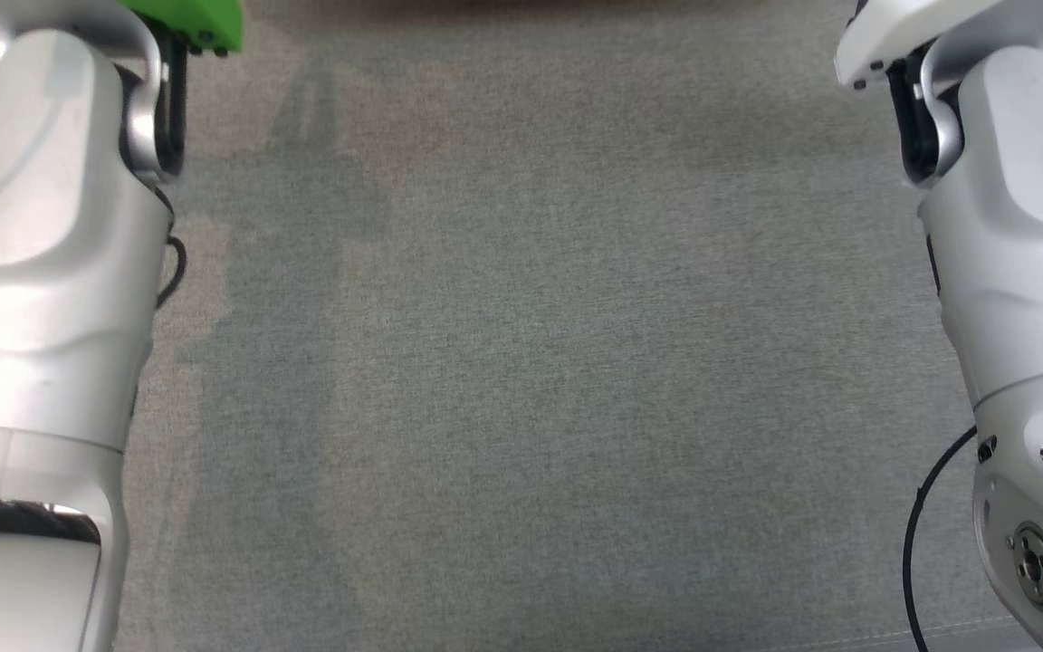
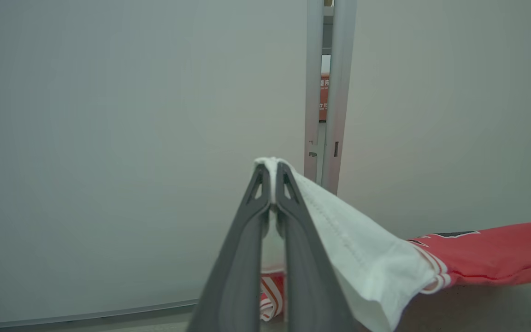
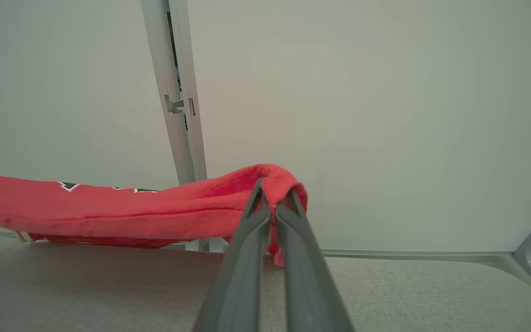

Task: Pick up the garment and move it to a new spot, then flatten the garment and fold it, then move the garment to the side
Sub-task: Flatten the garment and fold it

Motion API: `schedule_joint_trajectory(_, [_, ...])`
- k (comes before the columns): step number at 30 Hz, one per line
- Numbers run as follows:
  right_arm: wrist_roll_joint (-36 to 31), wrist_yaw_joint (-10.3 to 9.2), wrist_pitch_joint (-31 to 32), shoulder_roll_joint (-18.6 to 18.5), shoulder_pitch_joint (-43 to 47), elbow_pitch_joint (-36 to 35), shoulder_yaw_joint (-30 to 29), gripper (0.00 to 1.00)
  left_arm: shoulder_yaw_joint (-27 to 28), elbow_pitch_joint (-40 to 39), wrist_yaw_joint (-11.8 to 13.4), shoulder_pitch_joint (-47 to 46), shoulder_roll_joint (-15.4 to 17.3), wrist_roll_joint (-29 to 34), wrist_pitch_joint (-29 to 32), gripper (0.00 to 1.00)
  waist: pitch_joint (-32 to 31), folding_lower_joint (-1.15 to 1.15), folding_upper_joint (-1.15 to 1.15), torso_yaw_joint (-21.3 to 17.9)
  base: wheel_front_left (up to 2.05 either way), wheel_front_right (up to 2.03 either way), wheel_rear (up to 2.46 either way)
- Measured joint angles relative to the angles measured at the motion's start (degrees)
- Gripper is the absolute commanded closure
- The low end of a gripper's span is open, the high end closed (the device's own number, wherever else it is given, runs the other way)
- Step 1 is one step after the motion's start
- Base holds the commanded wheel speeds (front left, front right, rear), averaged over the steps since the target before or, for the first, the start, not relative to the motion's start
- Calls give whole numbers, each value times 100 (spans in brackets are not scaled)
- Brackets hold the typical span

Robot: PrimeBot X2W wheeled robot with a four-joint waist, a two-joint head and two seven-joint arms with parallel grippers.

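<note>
Soft, even light — faint shadows; close forearms blurred.

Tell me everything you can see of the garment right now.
Soft red fabric garment with a white stitched section, red-and-white striped trim and black-and-white print. It sags, held at two ends: the left gripper has jaws shut on its white edge, the right gripper on a red fold.
</note>
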Motion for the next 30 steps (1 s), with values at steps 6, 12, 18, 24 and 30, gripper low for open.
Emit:
schedule_joint_trajectory(6, [388, 0, 0, -73, 711, -263, 127, 100, 448, -476, -89, 875, -123, -12, -18, 100, 552, 0, 0, 213, 0, 0, 0])
schedule_joint_trajectory(12, [1074, 0, -1, -155, 1471, -989, 423, 100, 982, -1513, -216, 2000, -221, 225, -19, 100, 628, 0, 0, 372, 0, 0, 0])
schedule_joint_trajectory(18, [1624, 0, -5, -162, 2380, -1919, 656, 100, 1474, -2644, -378, 3345, -414, 416, -23, 100, 382, 0, 0, 327, 0, 0, 0])
schedule_joint_trajectory(24, [1860, -1, -5, -170, 3487, -2629, 665, 100, 1668, -3403, -492, 4732, -631, 564, -25, 100, -48, -1, 0, 274, 0, 0, 0])
schedule_joint_trajectory(30, [1984, 0, -5, -153, 4807, -3272, 500, 100, 1618, -4005, -443, 6086, -777, 543, -26, 100, -629, -1, 0, 283, 0, 0, 0])
